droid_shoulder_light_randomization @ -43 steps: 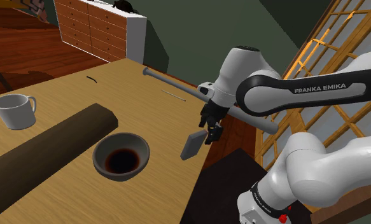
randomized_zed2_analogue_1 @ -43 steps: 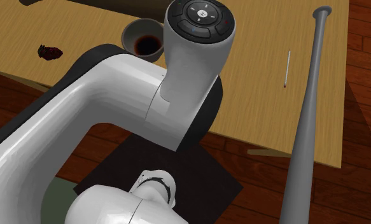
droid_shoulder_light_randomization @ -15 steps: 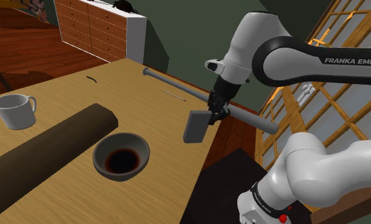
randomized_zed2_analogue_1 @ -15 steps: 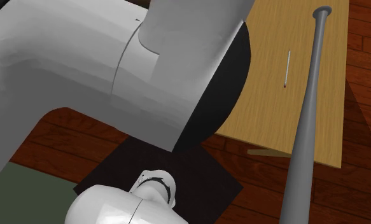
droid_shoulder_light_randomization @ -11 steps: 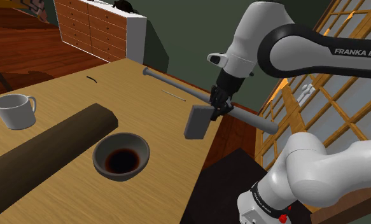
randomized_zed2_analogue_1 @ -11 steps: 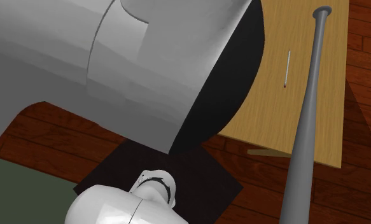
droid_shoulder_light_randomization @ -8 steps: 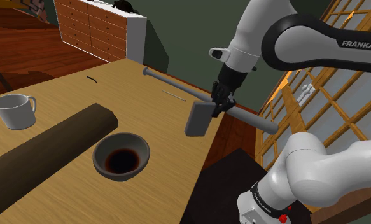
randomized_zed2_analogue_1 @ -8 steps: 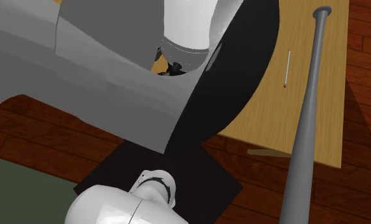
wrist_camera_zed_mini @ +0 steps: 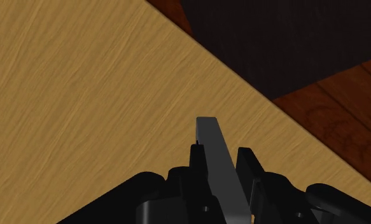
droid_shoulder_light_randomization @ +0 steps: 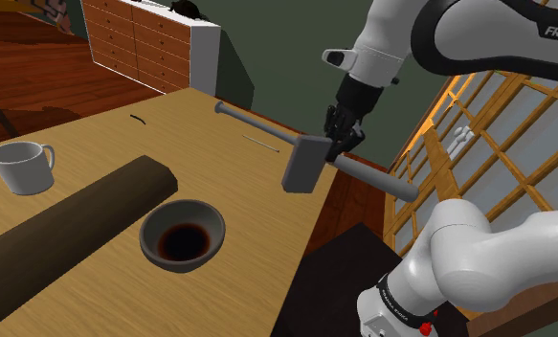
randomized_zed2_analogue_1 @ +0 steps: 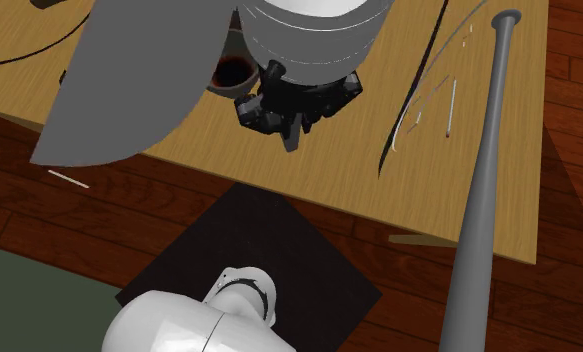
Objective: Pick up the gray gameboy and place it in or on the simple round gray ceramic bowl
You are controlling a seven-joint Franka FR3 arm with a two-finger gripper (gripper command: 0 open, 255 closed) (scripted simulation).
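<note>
The gray gameboy (droid_shoulder_light_randomization: 303, 163) is a flat slab that hangs in the air above the wooden table's (droid_shoulder_light_randomization: 95, 287) edge, clasped at its upper corner by my black gripper (droid_shoulder_light_randomization: 337, 144). In the wrist view the gameboy (wrist_camera_zed_mini: 217, 167) stands edge-on between my two fingers (wrist_camera_zed_mini: 198, 163), which are shut on it. The round gray bowl (droid_shoulder_light_randomization: 182, 235), dark inside, sits on the table below the gameboy and toward the shoulder view's left. In the second exterior view the gripper (randomized_zed2_analogue_1: 293, 112) hangs over the table with the bowl (randomized_zed2_analogue_1: 229, 73) partly hidden behind it.
A long gray baseball bat (droid_shoulder_light_randomization: 267, 132) lies across the table's far corner, just behind the gameboy. A dark log (droid_shoulder_light_randomization: 76, 215) lies beside the bowl, and a white mug (droid_shoulder_light_randomization: 23, 166) stands beyond it. The black stand (randomized_zed2_analogue_1: 249, 260) is below the table's edge.
The arm has risen and carried the gameboy higher and slightly toward the shoulder view's right. The grip has not changed and the bowl has not moved.
</note>
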